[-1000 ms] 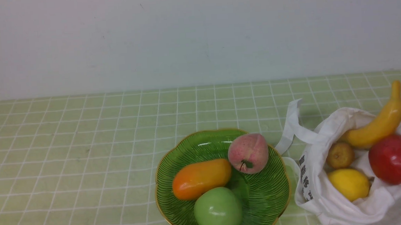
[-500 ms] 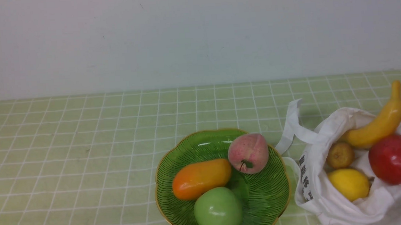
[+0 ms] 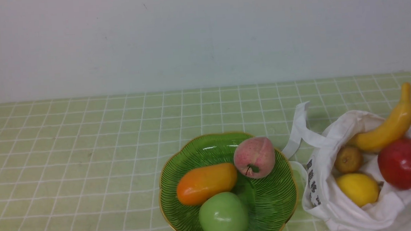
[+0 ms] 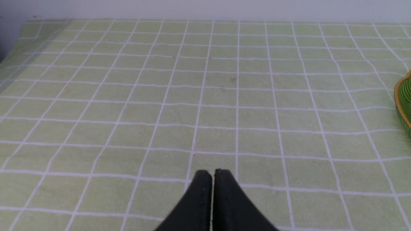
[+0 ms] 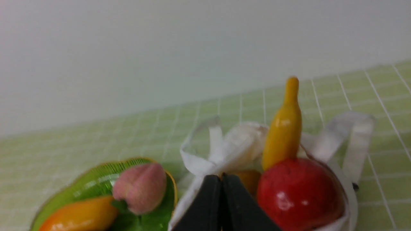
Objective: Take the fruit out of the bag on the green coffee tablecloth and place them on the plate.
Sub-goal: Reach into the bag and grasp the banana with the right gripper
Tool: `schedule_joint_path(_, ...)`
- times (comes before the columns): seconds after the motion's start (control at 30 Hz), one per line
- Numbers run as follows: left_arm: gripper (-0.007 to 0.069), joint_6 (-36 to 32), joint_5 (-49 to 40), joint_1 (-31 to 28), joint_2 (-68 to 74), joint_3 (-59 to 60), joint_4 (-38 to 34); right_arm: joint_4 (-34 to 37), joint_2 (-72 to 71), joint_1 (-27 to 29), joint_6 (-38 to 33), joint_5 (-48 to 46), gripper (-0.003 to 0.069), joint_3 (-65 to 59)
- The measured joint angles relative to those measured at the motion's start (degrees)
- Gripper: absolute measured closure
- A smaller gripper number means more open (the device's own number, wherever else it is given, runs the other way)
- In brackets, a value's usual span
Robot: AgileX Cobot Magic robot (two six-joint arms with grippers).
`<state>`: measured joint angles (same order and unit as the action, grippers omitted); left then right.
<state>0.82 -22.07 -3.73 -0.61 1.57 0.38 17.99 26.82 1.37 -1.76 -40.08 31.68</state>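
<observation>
The white bag lies open at the front right of the green checked tablecloth. In it are a banana, a red apple, a lemon and a small brownish round fruit. The green plate beside it holds a peach, an orange mango-like fruit and a green apple. Neither gripper shows in the front view. My right gripper is shut and empty, just in front of the bag, beside the apple and banana. My left gripper is shut and empty over bare cloth.
A pale wall runs along the back of the table. The bag's strap handle stands up in a loop between bag and plate. The plate's rim shows at the edge of the left wrist view. The cloth's left edge drops off.
</observation>
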Motion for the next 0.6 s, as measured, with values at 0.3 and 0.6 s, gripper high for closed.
schedule_joint_path(0.3, 0.0632, 0.0, 0.0, 0.0, 0.0, 0.0, 0.0, -2.7, 24.0, 0.0, -2.2, -1.4, 0.0524, 13.0)
schedule_joint_path(0.6, 0.0632, 0.0, 0.0, 0.0, 0.0, 0.0, 0.0, -3.8, 38.7, 0.0, -4.5, 6.0, 0.0132, 16.9)
